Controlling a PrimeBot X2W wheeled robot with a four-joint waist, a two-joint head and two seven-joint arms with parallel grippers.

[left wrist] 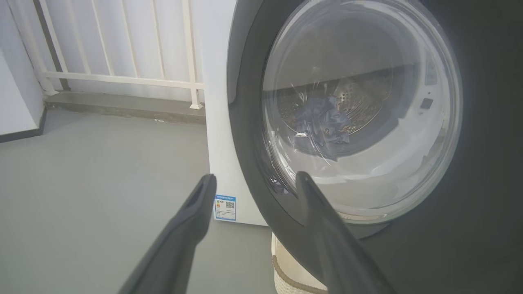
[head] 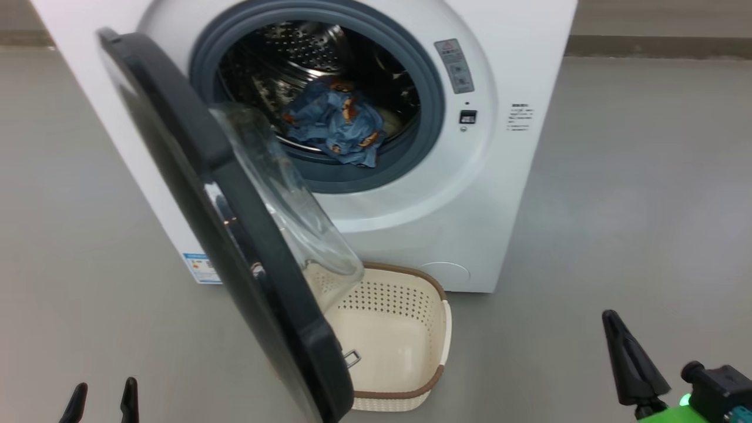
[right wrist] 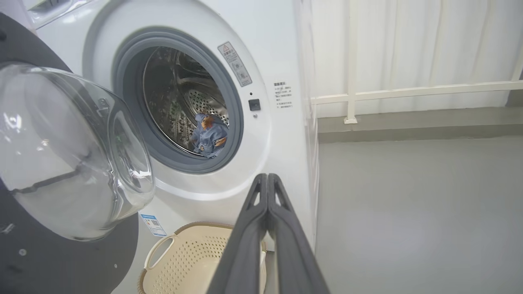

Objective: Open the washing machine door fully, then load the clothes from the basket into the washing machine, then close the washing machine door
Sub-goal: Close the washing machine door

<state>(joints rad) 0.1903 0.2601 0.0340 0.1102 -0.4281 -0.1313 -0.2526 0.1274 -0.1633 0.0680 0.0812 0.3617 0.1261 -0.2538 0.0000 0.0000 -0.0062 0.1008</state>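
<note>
— Where are the clothes (head: 338, 120)?
— Inside the washer (head: 523, 64), far side; basket (head: 388, 346) on the floor (head: 617, 205) below the swung-out door (head: 194, 135). My left tool (head: 103, 392) stands open, empty; my right tool (right wrist: 267, 179) is closed on nothing.

Glossy glass door (head: 264, 226), perforated plastic basket (head: 399, 294).

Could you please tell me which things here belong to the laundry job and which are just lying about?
Belong to the job:
washing machine
door, standing open
clothes, inside the machine
basket, in front of the machine

Just there:
railing
curtain, behind the railing
</note>
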